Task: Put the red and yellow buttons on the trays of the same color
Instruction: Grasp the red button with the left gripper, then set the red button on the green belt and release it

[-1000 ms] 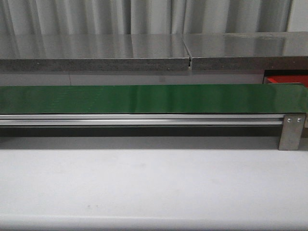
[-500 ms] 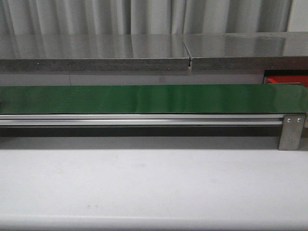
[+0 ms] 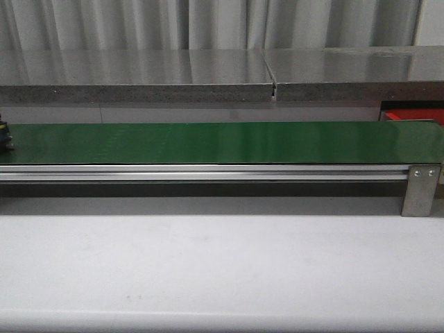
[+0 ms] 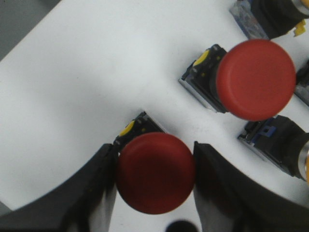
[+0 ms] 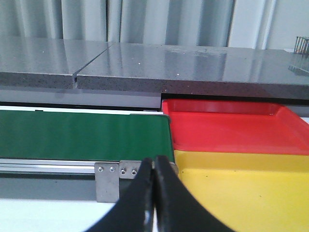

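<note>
My left hand [image 4: 154,181] is closed on a red button [image 4: 155,172] standing on the white table [image 4: 87,87], one finger on either side of its cap. A second red button [image 4: 256,79] stands near it. My right hand [image 5: 154,193] is pressed together, holding nothing, facing the green belt [image 5: 82,135]. Past the belt's end a red tray [image 5: 231,128] lies beside a yellow tray [image 5: 241,188].
</note>
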Available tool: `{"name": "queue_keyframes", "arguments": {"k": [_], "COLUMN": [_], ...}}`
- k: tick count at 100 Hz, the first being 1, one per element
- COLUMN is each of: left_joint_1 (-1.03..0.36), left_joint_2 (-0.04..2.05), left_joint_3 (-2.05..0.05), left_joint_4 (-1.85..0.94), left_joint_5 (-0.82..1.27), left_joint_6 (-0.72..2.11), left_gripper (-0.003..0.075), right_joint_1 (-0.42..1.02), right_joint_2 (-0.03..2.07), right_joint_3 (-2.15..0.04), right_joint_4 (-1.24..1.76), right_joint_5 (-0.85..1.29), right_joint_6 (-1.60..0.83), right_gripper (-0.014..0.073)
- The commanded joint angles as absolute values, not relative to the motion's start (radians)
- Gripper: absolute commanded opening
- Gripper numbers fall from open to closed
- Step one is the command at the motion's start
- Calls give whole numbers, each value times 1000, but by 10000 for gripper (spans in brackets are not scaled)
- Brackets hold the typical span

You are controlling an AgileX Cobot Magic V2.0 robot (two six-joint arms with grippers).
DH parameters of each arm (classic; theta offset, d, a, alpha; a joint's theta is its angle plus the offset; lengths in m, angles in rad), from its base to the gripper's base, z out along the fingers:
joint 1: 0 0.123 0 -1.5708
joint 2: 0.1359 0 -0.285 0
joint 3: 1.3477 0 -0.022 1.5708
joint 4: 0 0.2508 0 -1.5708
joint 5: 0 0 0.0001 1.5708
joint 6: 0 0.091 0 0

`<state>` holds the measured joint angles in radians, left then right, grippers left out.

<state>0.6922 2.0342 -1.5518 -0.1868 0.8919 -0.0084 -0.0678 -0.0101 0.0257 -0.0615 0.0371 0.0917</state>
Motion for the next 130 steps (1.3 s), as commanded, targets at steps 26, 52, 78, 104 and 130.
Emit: {"name": "queue_keyframes", "arguments": {"k": [26,52,78,104,130], "left_joint_1": [685,646,522,398,317], "left_joint_2": [1914,1782,1742,1796,1857], "left_joint_3": [-1577,-1577,-1625,-1751,-1797], "left_joint_4": [-204,-213,-184,-184,-188], "left_joint_5": [887,896,910,996,1036], "left_joint_6": [17,17,17,17,17], "left_gripper": [170,170,170,170,170], "right_joint_1": [-72,-72,-72,-72,-72], "right_joint_2": [-28,-28,-28,-28,-28], "right_joint_3": [4,4,4,4,4], "right_joint_4": [-71,-71,-71,-71,-71], "right_joint_5": [-35,-35,-35,-35,-35], "right_joint_6": [91,91,91,91,91], "right_gripper": [-117,-117,-117,-117,-117]}}
